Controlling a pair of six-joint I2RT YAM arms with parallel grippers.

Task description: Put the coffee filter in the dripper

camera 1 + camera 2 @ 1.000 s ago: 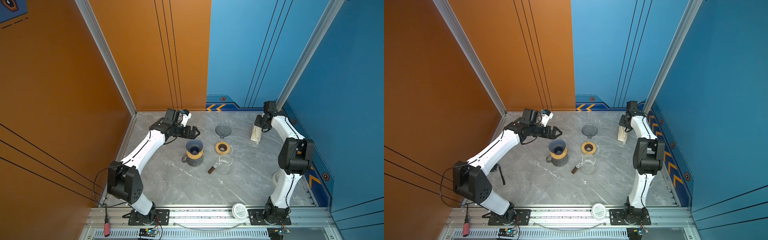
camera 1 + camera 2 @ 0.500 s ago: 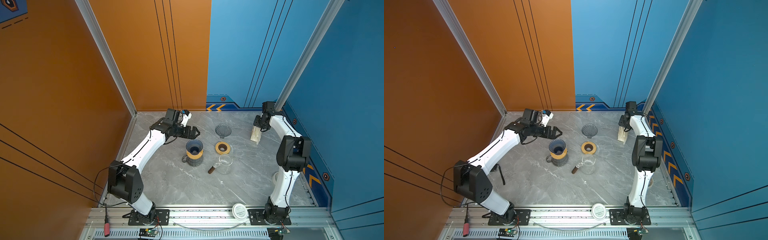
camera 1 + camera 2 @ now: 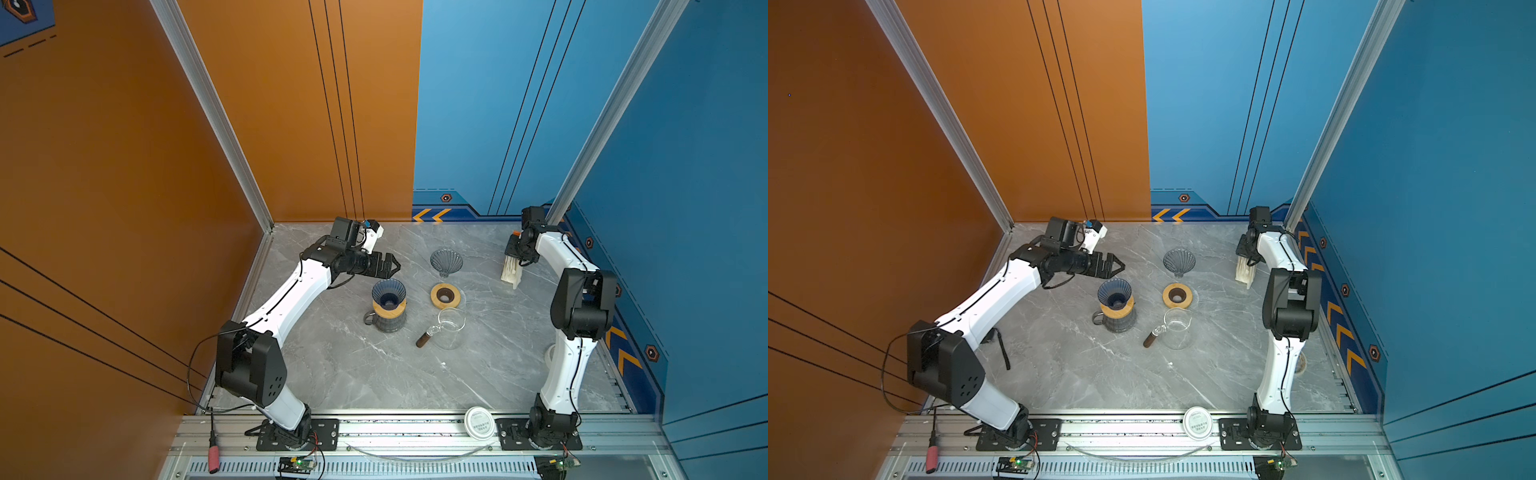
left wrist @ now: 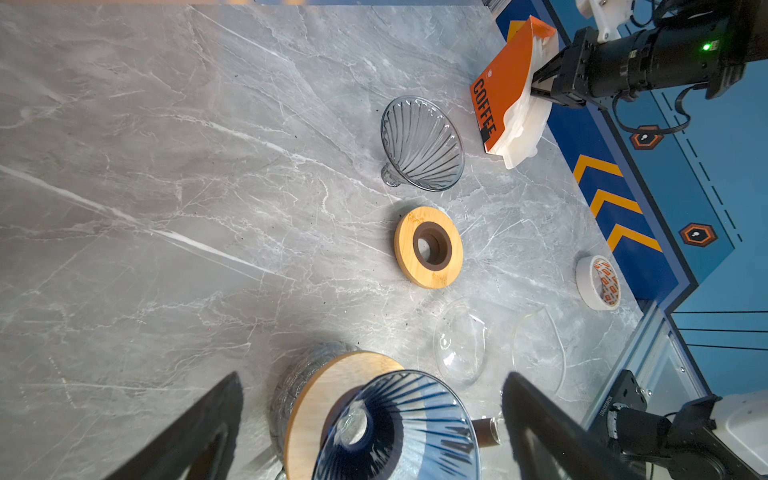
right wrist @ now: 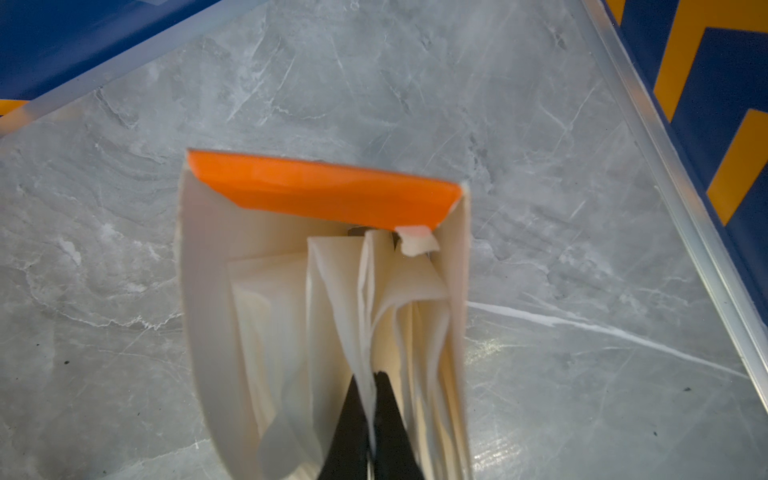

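Fingers (image 5: 386,403) of my right gripper (image 5: 371,380) are pressed together on the top edge of a coffee filter (image 5: 365,291), which stands with the rest of the stack inside the open box (image 5: 324,191). I can't tell whether they pinch one sheet or two. That box sits well apart from the blue dripper (image 3: 389,291), with the wooden ring (image 3: 445,295) and the clear cone (image 3: 446,262) lying between them. My left gripper (image 3: 392,266) hovers just beside the dripper, its fingers wide apart and nothing in them. The dripper sits upright on its jug (image 3: 388,326) and is bare inside, so by my reckoning the job is barely begun. What I want now is a slow, straight pull up out of the box, watching the wrist view for a second sheet clinging or the light box lifting along. If either happens, I'd stop rather than drag it. Paper this thin will likely flop, so I'd carry it high over the ring and cone and lower it point first into the dripper's mouth, with the left gripper ready to steady the jug.
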